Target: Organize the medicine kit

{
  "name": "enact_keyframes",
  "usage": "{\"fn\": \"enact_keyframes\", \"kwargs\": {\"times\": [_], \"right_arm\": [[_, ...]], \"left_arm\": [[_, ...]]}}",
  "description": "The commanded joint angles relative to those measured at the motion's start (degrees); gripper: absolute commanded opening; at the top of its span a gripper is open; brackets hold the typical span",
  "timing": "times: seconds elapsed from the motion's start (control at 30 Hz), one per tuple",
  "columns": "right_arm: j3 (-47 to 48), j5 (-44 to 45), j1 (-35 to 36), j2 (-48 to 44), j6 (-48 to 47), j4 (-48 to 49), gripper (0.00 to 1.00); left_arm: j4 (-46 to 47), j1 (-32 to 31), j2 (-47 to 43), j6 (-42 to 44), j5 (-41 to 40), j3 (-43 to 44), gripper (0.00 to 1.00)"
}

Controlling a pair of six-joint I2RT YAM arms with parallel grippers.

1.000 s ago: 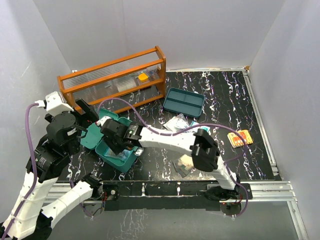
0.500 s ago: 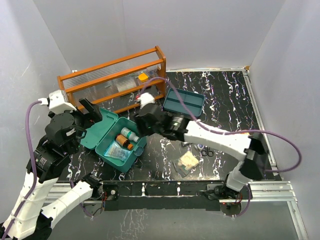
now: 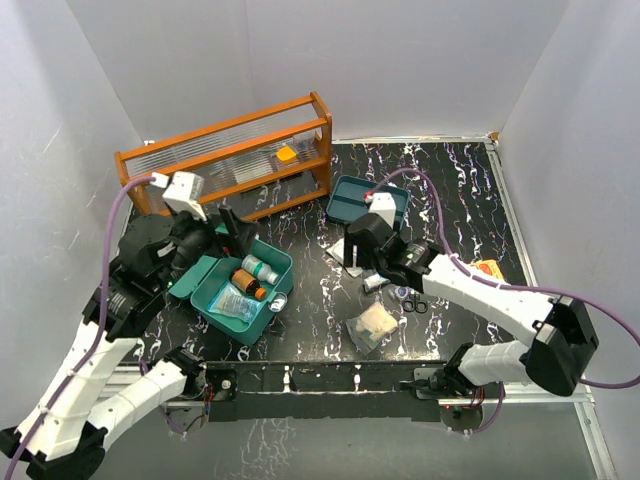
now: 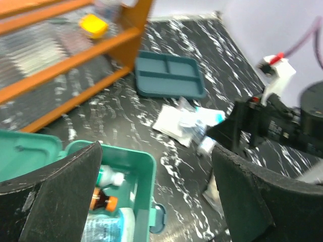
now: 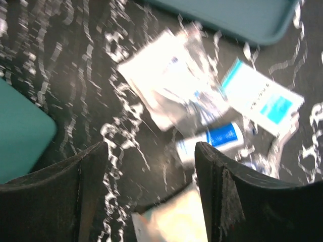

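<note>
Lower left in the overhead view, the medicine kit (image 3: 192,280) lies open on the counter (image 3: 470,190). The left claw (image 4: 156,171) and right claw (image 5: 151,151) gape wide, empty. Print on the blue tube (image 5: 217,138) looks too blurred to read.

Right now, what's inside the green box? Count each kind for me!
Bottles: 2
Clear bag: 1
Total in the box: 3

The medicine kit (image 3: 192,280) is smooth plastic, the rack (image 3: 323,140) glossy wood, the table (image 3: 450,200) shiny marbled black
</note>
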Motion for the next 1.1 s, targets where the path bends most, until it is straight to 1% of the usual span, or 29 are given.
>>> {"fn": "enact_keyframes", "kwargs": {"times": [0.0, 0.1, 0.2, 0.33, 0.43, 0.53, 0.67, 0.8, 0.93, 0.97, 1.07], "right_arm": [[-6.05, 2.89, -0.6, -6.17, 12.71, -6.0, 0.69], [-11.93, -0.56, -1.16, -9.64, 20.36, -6.57, 0.7], [-16.19, -4.77, -1.53, -11.47, 26.01, -5.35, 0.66], [-19.14, -7.85, -1.71, -10.34, 31.57, -4.77, 0.6], [-20.22, -8.36, -1.87, -9.27, 34.52, -5.04, 0.57], [-22.05, -10.16, -2.38, -8.75, 35.07, -2.61, 0.57], [-24.43, -15.77, -4.71, -6.9, 33.18, 3.38, 0.59], [-23.32, -19.36, -5.31, -4.54, 29.39, 7.27, 0.59], [-21.07, -24.49, -6.61, -3.14, 22.8, 11.64, 0.57], [-20.57, -24.31, -6.92, -3.2, 21.48, 11.6, 0.57], [-19.83, -20.18, -8.35, -4.94, 20.31, 8.71, 0.56]], "left_arm": [[5.5, 0.07, 3.14, 2.61, 19.7, -1.48, 0.89], [8.92, 0.07, 5.75, 0.53, 26.44, -2.76, 0.88], [13.04, 0.04, 8.34, -2.09, 32.07, -4.59, 0.88], [19.04, -0.07, 10.64, -6.62, 35.59, -7.96, 0.87], [20.89, -1.05, 12.38, -8.33, 36.61, -9.34, 0.87], [20.4, -3.3, 14.46, -8.42, 35.23, -9.77, 0.86], [19.16, -8.03, 17.62, -7.79, 31.29, -9.82, 0.86], [18.11, -12.65, 22.14, -8.07, 25.83, -9.31, 0.86], [17.85, -15.04, 26.75, -10.82, 21.71, -9.48, 0.85], [17.66, -15.47, 27.71, -11.41, 20.72, -9.48, 0.84], [16.52, -16.99, 30.19, -12.42, 18.14, -9.52, 0.83]]}}
